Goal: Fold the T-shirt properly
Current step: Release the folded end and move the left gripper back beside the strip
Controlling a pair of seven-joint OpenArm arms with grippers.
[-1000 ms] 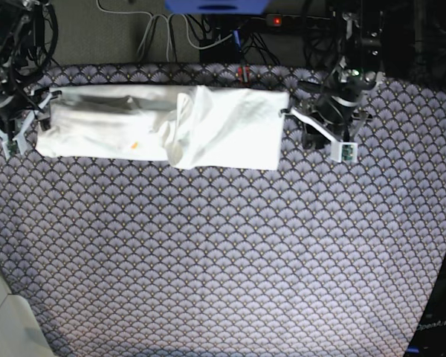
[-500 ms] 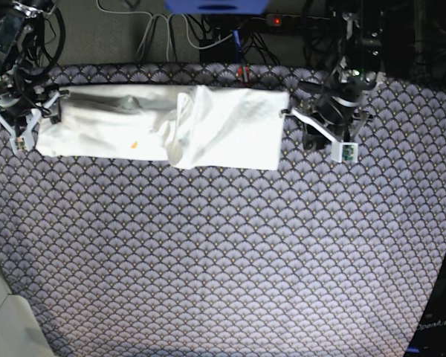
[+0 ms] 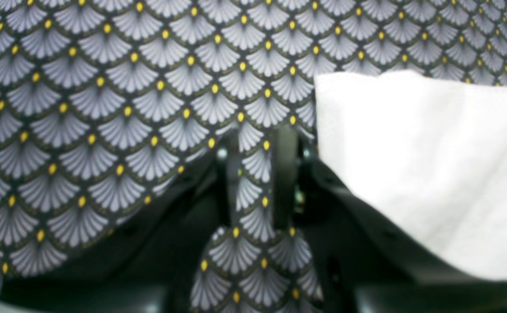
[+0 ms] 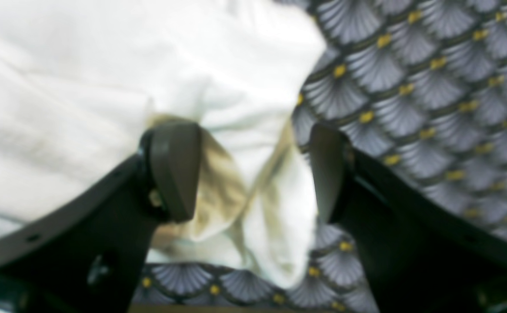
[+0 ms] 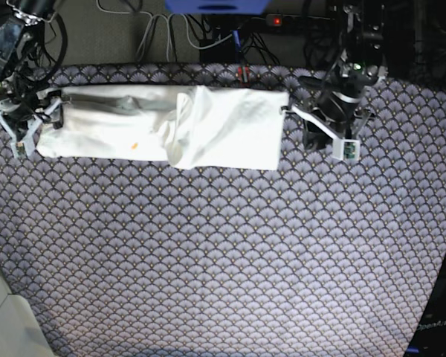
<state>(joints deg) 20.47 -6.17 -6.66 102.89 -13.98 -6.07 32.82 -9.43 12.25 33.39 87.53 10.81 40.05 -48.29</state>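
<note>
The white T-shirt lies folded into a long strip across the far part of the table, with a small orange mark showing through. At its left end my right gripper is open. In the right wrist view its jaws stand wide on either side of the bunched edge of the T-shirt, and the fingers are not closed on it. My left gripper sits just off the shirt's right end. In the left wrist view the left gripper has its jaws only a narrow gap apart over bare tablecloth, beside the T-shirt.
A fan-patterned tablecloth covers the whole table. Cables and a power strip run behind the far edge. A pale object sits at the near left corner.
My right arm has moved in to the shirt's left end, and its open jaws now straddle the edge. The left arm and the shirt have stayed put.
</note>
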